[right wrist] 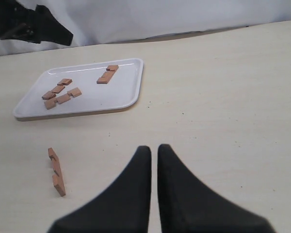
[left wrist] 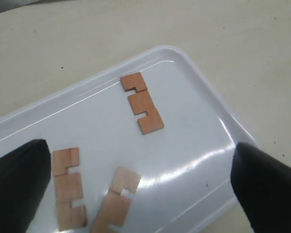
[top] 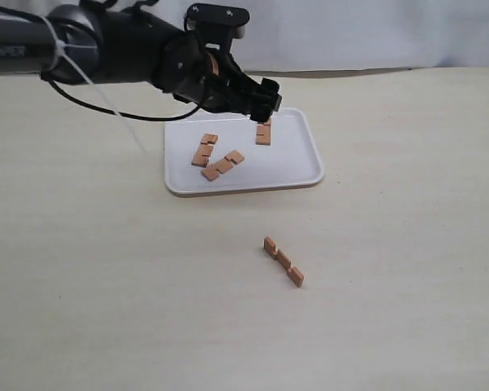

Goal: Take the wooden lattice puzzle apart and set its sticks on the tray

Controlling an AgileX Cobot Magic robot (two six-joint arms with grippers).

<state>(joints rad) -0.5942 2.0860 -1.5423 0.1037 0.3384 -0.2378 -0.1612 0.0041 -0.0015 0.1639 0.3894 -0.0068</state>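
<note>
No assembled lattice puzzle shows; its sticks lie apart. On the white tray (top: 293,163) (left wrist: 194,145) (right wrist: 121,92) lie three notched reddish-brown sticks: one by the far rim (top: 263,132) (left wrist: 142,103) (right wrist: 107,74) and two close together on the left (top: 204,150) (top: 222,165) (left wrist: 68,189) (left wrist: 114,199). A fourth stick (top: 284,261) (right wrist: 56,171) lies on the table in front of the tray. My left gripper (top: 265,99) (left wrist: 139,147) hangs open over the tray's far part, holding nothing. My right gripper (right wrist: 154,150) is shut and empty, high over the table to the right of the loose stick.
The cream tabletop (top: 391,244) runs wide around the tray. A white cloth backdrop (top: 375,32) closes off the far edge. The left arm (top: 106,45) and its cable (top: 114,114) reach in from the upper left.
</note>
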